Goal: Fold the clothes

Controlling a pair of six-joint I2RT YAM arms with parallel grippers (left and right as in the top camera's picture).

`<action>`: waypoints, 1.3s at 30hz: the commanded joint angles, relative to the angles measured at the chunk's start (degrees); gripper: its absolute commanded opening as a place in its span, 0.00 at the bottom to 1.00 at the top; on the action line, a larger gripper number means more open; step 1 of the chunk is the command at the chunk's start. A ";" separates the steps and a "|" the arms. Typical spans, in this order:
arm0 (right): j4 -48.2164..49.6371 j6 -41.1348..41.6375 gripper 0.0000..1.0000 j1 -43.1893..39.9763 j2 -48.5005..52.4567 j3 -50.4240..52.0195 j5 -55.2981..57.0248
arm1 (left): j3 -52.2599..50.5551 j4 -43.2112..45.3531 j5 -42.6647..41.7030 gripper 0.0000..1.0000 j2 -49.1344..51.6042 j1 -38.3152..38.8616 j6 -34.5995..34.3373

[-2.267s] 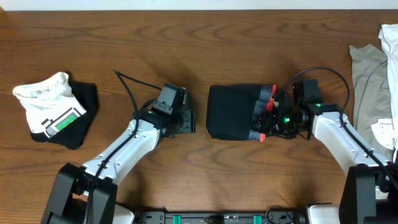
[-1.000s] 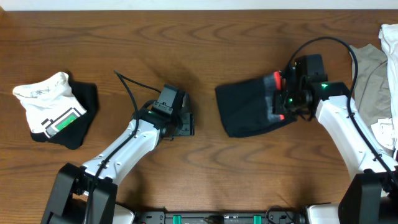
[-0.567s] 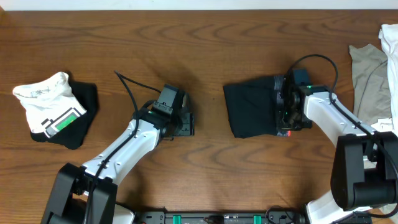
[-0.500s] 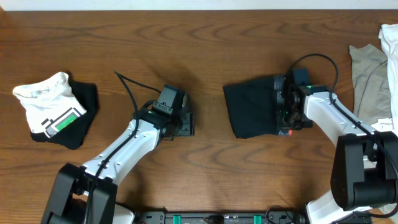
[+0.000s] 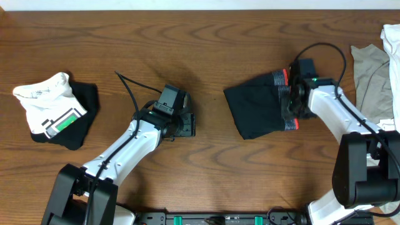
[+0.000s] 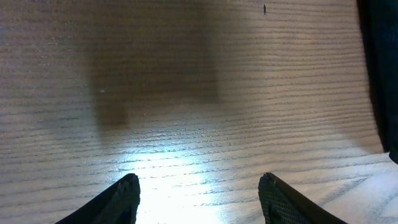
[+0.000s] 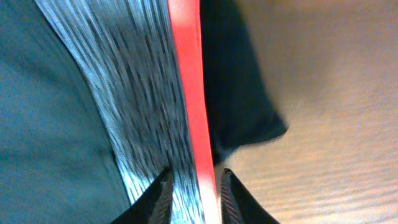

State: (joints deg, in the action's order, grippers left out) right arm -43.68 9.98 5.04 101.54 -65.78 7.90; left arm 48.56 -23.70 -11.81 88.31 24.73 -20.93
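The black pants (image 5: pixel 256 109) lie folded on the table right of centre, their grey-and-red waistband (image 5: pixel 286 100) on the right side. My right gripper (image 5: pixel 291 103) is opening at that waistband; the right wrist view shows its fingers (image 7: pixel 194 190) parted over the grey-and-red band (image 7: pixel 158 106). My left gripper (image 5: pixel 186 123) is open and empty over bare wood left of the pants; its fingers (image 6: pixel 198 198) are spread wide, with the black pants' edge (image 6: pixel 380 74) at the far right. A white, green-patched top (image 5: pixel 51 111) lies folded on a black garment at the far left.
A grey-beige top (image 5: pixel 370 81) and white fabric (image 5: pixel 389 134) lie heaped at the table's right edge, close to my right arm. A black cable (image 5: pixel 128 87) loops from the left arm.
My right gripper has dragged the folded pants right and away from me, turning them so the waistband runs nearly upright. The left arm has stayed still.
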 commanded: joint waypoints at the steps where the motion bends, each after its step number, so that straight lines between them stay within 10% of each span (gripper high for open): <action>1: 0.20 0.02 0.29 -0.90 -0.39 -4.44 1.31 | 0.37 -0.26 -0.13 0.63 -0.24 -0.33 0.57; 14: 3.91 0.13 0.47 -2.21 -0.15 -5.44 4.90 | 0.37 -0.26 -0.13 0.64 -0.24 -0.33 0.57; 39: 6.51 -2.16 0.45 -2.08 13.33 -5.46 -14.19 | 0.37 -3.21 -0.11 0.70 -0.24 -0.35 0.59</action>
State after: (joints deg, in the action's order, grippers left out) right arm -35.59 10.92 0.32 112.99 -71.46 2.31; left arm 48.56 -26.61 -11.84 88.31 24.73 -20.91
